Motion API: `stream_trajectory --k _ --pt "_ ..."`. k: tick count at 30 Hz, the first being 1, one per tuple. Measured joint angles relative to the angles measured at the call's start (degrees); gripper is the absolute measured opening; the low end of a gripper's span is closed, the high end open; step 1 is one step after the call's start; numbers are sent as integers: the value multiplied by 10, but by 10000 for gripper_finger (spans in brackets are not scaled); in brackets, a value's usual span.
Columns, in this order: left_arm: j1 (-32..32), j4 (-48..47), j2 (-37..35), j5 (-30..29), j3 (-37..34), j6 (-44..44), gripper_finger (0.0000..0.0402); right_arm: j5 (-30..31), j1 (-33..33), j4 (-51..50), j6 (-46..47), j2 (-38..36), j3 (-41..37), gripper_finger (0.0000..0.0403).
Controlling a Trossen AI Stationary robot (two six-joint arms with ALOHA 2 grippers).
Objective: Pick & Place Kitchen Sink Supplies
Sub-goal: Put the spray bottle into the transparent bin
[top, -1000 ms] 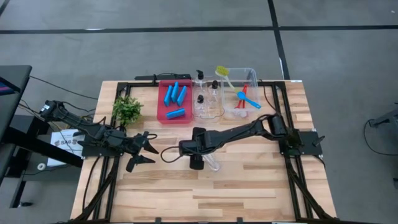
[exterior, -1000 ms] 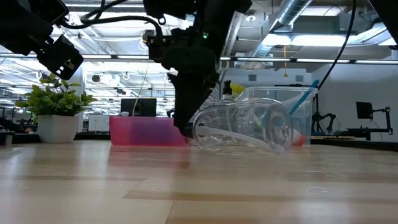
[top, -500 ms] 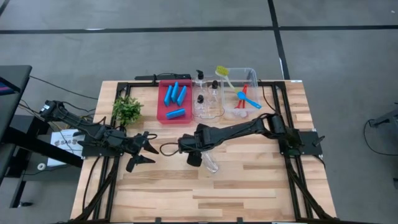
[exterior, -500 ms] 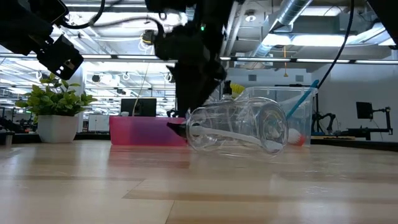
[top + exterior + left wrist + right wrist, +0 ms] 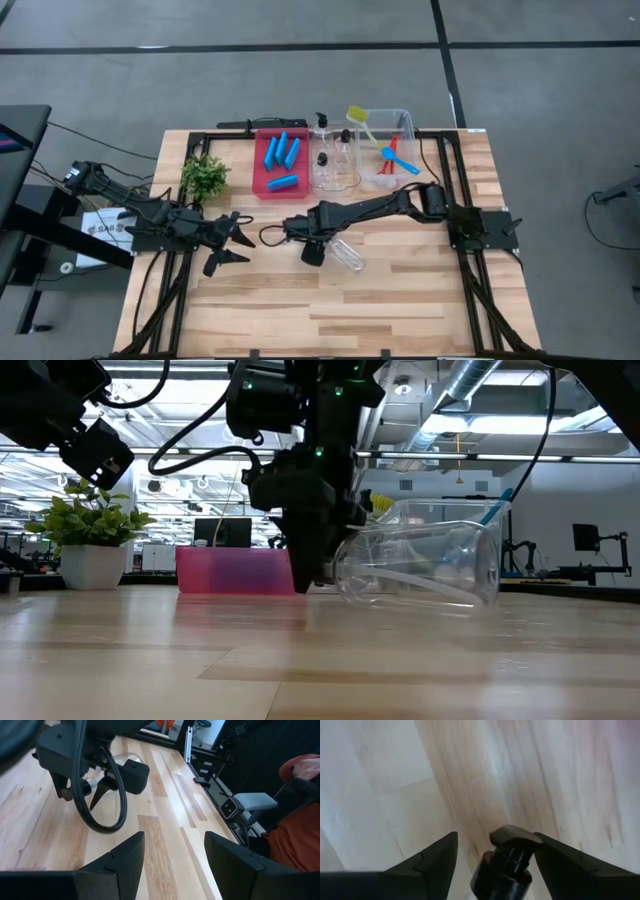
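A small clear bottle with a black pump top lies on its side at the table's middle, and its clear body shows in the low view. My right gripper is open and low over the table at the bottle's pump end, one finger on either side of the pump top. My left gripper waits open near the table's left edge. Blue sponges lie in the red tray. More bottles stand in a clear bin, and brushes lie in another. My right gripper has the bottle's black pump top between its open fingers, pointing down at it from above. The pump head's end seems to lie against one finger; the other finger stands apart from it. The bottle rests on its side on the table.
A small green plant stands at the far left. The red tray and two clear bins line the far edge. Bare wood lies toward the near edge. A person in red sits beyond the table's near edge.
My right gripper has moved a little toward the far edge. The bottle has turned about on the table with it: its pump end stayed at the gripper, and its base swung toward the table's right.
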Motion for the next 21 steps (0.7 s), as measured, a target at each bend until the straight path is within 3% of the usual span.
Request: stream_trajectory --k 5,12,21 --pt "0 0 5 0 0 0 208 4 2 -2 -1 -4 0 218" --pt "0 0 11 0 0 0 208 4 3 -7 -17 -5 0 126" --pt "0 0 12 0 0 0 208 -8 4 -19 -26 -5 4 130"
